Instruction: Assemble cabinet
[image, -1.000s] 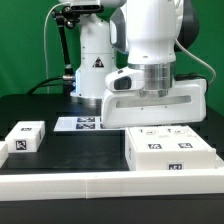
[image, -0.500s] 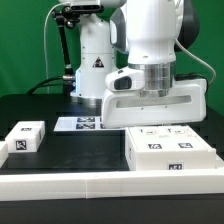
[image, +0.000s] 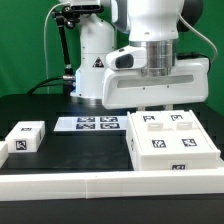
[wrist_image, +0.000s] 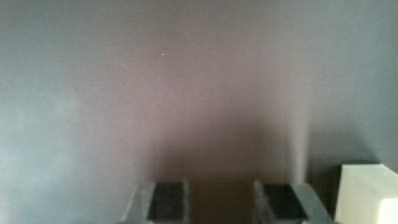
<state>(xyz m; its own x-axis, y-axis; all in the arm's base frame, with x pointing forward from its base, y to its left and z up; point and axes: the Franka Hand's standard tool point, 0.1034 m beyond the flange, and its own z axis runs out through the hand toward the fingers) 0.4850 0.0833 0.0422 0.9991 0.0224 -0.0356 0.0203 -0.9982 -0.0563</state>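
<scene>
The cabinet (image: 170, 142), a large white box with several square marker tags on its upturned face, lies at the exterior view's right. My gripper (image: 152, 107) stands over its far edge, and that edge hides the fingertips. That far edge looks raised toward the hand, so the jaws appear shut on the cabinet's far wall. In the wrist view my gripper (wrist_image: 224, 205) shows two dark fingers (wrist_image: 169, 200) close together with a blurred grey-brown surface between them. A white corner (wrist_image: 368, 195) sits beside them.
A small white tagged block (image: 24, 137) lies at the exterior view's left. The marker board (image: 88, 124) lies flat behind the middle. The arm's white base (image: 95, 60) stands at the back. A white ledge (image: 100, 185) runs along the front.
The hand has risen. The cabinet's far edge came up with it, and more of the tagged face now shows.
</scene>
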